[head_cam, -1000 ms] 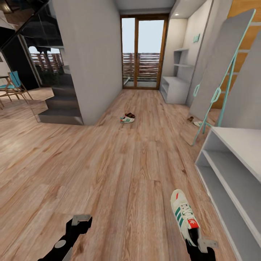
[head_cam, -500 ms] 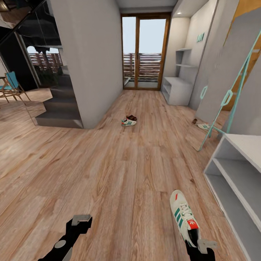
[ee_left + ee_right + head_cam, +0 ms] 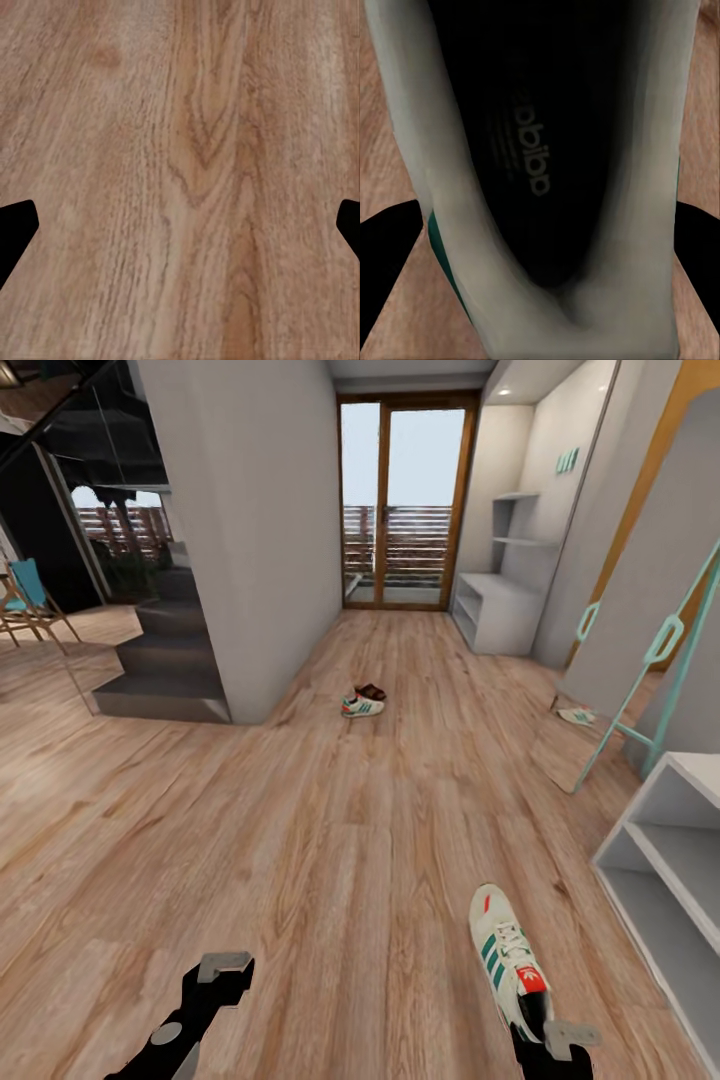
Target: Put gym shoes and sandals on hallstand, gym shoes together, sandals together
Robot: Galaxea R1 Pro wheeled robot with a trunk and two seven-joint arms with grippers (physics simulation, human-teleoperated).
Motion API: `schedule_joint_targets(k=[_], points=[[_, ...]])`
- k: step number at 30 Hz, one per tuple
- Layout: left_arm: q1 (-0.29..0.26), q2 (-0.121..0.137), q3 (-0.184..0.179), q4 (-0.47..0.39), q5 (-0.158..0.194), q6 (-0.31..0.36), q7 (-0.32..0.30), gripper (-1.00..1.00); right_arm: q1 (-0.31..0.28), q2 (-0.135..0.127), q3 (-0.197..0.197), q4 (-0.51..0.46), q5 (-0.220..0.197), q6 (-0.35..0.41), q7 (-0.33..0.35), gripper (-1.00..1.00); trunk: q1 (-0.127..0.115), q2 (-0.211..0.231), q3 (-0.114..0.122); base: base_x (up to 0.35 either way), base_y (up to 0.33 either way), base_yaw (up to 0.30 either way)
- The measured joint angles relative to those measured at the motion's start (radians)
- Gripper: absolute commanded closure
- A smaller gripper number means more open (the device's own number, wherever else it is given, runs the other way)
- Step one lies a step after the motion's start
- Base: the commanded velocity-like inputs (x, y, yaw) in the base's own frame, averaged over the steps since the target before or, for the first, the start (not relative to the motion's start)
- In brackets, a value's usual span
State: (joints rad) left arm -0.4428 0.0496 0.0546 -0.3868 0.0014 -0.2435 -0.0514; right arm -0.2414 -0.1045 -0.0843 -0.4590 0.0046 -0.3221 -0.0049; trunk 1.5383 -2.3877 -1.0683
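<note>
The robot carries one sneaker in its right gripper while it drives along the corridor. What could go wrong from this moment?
1. The right gripper holds the gym shoe only at its heel, so the long toe end could tilt or slip out during the drive.
2. The second gym shoe and a sandal lie on the corridor floor toward the hallstand; the base might push them.
3. The nearby whitish shelf unit could be mistaken for the rack.
</note>
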Motion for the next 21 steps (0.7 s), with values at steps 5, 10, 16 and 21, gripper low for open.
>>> schedule_joint_targets(k=[5, 10, 16, 21], points=[[0.0, 0.0, 0.0, 0.0, 0.0, 0.0, 0.0, -1.0, 0.0, 0.0, -0.001, 0.0, 0.0, 0.0, 0.0, 1.0, 0.0, 0.0, 0.0, 0.326, 0.111, 0.0], [0.0, 0.0, 0.0, 0.0, 0.0, 0.001, 0.0, -1.0, 0.0, 0.0, -0.001, 0.0, 0.0, 0.0, -0.001, 1.0, 0.0, 0.0, 0.0, 0.331, 0.099, 0.0], [0.0, 0.0, 0.0, 0.001, -0.001, 0.001, 0.0, -1.0, 0.0, 0.0, -0.001, 0.0, 0.0, 0.0, 0.0, 1.0, 0.0, 0.0, 0.0, 0.333, 0.088, 0.0], [0.0, 0.0, 0.0, 0.0, -0.001, 0.001, 0.0, -1.0, 0.0, 0.0, 0.0, 0.0, 0.0, 0.0, 0.0, 1.0, 0.0, 0.0, 0.0, 0.333, 0.083, 0.0]])
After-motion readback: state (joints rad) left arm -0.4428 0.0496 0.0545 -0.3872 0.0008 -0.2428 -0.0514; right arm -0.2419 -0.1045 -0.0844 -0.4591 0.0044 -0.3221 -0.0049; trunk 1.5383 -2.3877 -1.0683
